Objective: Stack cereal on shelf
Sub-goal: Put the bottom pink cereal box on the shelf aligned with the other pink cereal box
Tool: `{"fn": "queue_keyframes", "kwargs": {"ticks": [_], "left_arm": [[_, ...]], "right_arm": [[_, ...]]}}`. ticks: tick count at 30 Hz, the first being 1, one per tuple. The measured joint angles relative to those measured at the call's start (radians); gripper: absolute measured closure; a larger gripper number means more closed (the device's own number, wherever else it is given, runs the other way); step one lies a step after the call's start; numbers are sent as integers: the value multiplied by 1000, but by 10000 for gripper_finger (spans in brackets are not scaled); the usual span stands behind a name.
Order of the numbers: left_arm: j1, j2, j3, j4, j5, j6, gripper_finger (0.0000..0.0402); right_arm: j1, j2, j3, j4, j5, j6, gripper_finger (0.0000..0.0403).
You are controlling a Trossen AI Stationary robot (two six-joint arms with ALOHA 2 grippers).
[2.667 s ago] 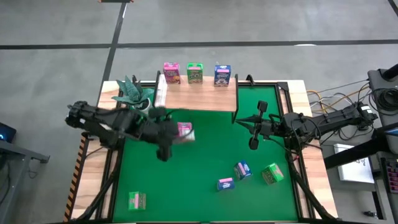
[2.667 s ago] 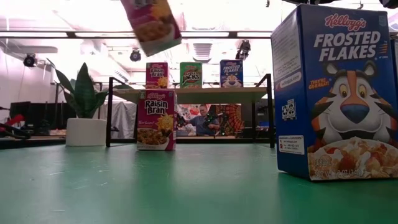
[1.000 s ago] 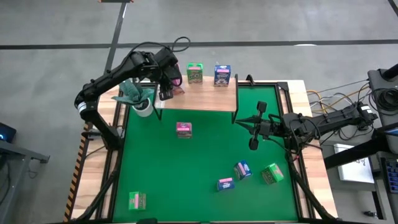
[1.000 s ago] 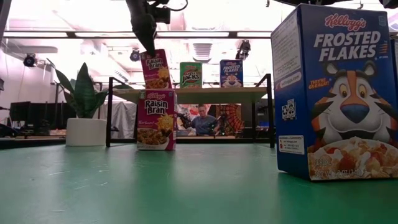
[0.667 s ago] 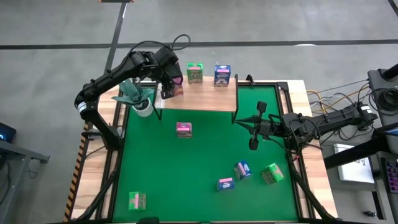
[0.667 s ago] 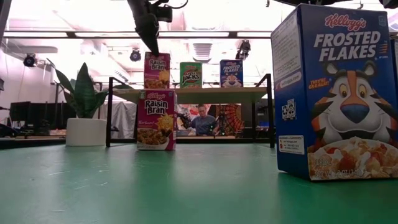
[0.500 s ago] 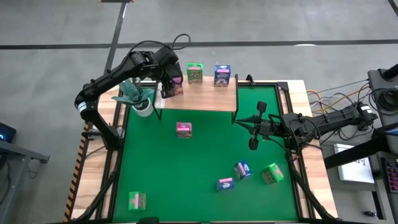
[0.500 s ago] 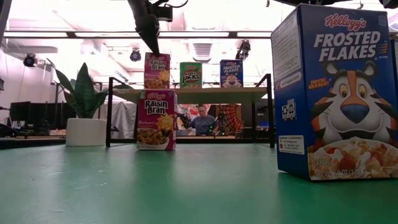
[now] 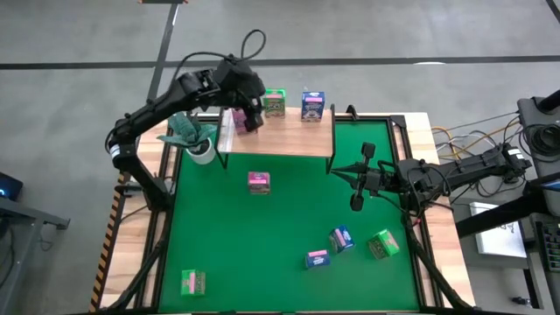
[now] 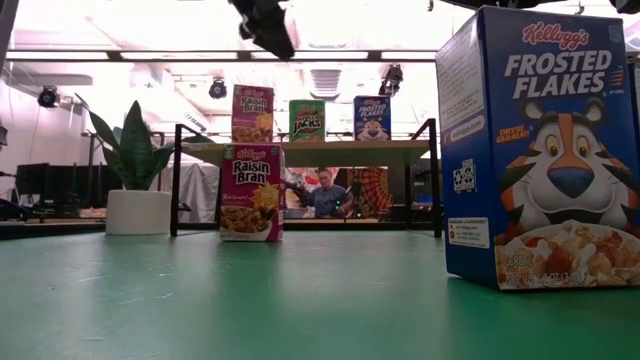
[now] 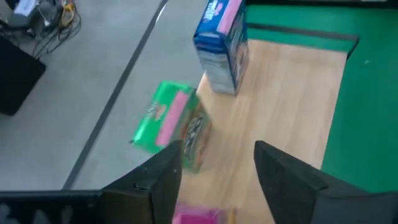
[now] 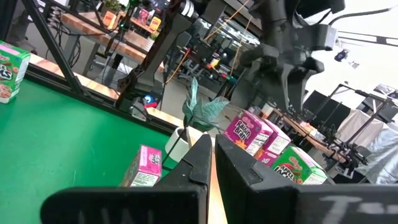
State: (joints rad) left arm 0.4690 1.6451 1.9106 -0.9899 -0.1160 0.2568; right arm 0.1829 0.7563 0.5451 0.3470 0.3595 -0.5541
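Observation:
A pink cereal box point(image 10: 253, 113) stands upright on the light-wood shelf point(image 9: 289, 138) at its left end, beside a green box point(image 9: 274, 102) and a blue box point(image 9: 312, 105). My left gripper point(image 11: 217, 174) is open and hovers just above the pink box, whose top point(image 11: 199, 216) shows between the fingers. In the low view the left gripper point(image 10: 270, 25) is well clear above the boxes. My right gripper point(image 9: 354, 191) is shut and empty over the mat's right side.
On the green mat lie a pink box point(image 9: 258, 182), two blue boxes point(image 9: 341, 238) point(image 9: 317, 259) and two green boxes point(image 9: 382, 244) point(image 9: 192, 282). A potted plant point(image 9: 188, 131) stands left of the shelf. One blue box point(image 10: 540, 150) stands close to the low camera.
My left gripper has set the tilted pink box upright on the shelf's left end, let go of it, and risen up and a little toward the table's right. The box stays standing beside the green one.

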Motion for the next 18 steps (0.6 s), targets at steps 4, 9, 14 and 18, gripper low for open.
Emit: {"fn": "queue_keyframes", "kwargs": {"ticks": [4,9,14,18], "left_arm": [[-20,25,-39,11,-96,-26,254],[-19,50,-81,-6,-263,-31,287],[-26,57,-94,-21,-261,-34,307],[-28,55,-94,-41,-260,-34,312]], "right_arm": [[0,0,0,-2,0,0,390],[0,0,0,-5,0,0,390],[0,0,0,-6,0,0,390],[0,0,0,-6,0,0,390]]}}
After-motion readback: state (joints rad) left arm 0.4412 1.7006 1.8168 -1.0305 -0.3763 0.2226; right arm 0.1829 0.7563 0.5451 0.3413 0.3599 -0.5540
